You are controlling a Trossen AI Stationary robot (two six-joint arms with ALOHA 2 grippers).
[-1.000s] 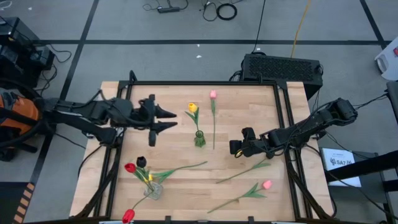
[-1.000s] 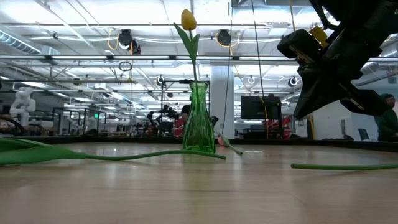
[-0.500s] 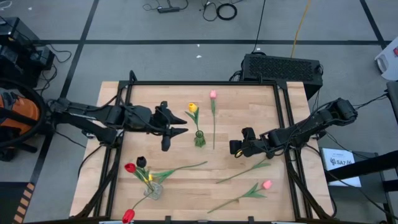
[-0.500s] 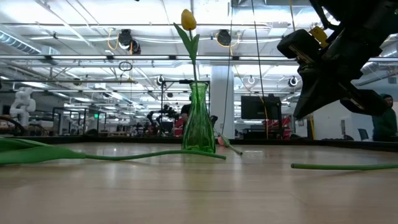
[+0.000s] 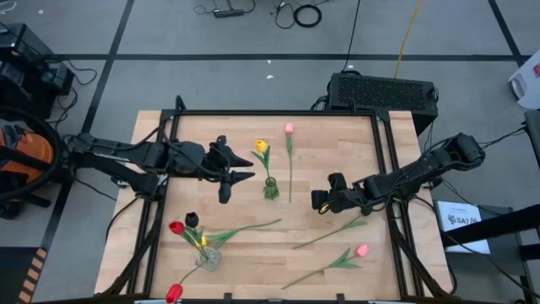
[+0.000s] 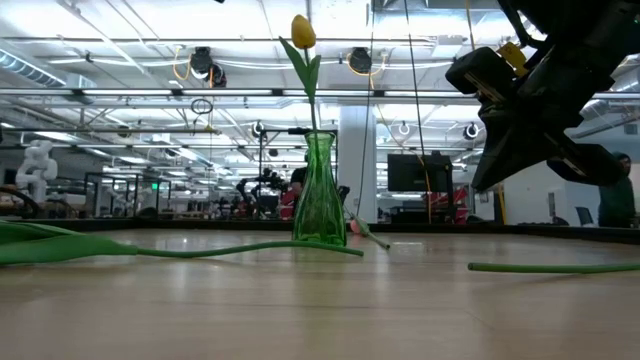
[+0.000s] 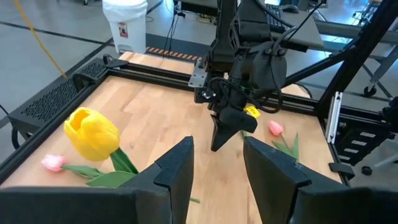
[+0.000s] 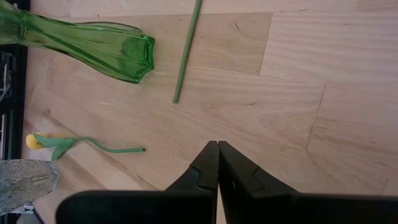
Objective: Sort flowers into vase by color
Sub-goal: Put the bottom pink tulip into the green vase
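A yellow tulip [image 5: 261, 146] stands with its stem in the green vase [image 5: 271, 187] at mid-table. My left gripper [image 5: 246, 171] hangs open just left of it with nothing between its fingers; its wrist view shows the yellow head [image 7: 92, 134] close by. My right gripper [image 5: 319, 200] is shut and hovers above the wood right of the vase. A pink tulip [image 5: 289, 160] lies flat beside the green vase, another pink one [image 5: 362, 250] near the front right. The clear vase [image 5: 208, 257] holds a red [image 5: 175, 226] and a black tulip [image 5: 191, 219].
A yellow tulip [image 8: 30, 142] lies by the clear vase, its stem [image 5: 249, 226] reaching toward mid-table. A leafy green stem [image 5: 337, 228] lies near my right gripper. A red tulip [image 5: 174, 292] rests at the front edge. A black frame [image 5: 384, 152] rims the table.
My left gripper has moved toward the table's right edge, closer to the green vase, sinking a little, then has stopped. It stays open.
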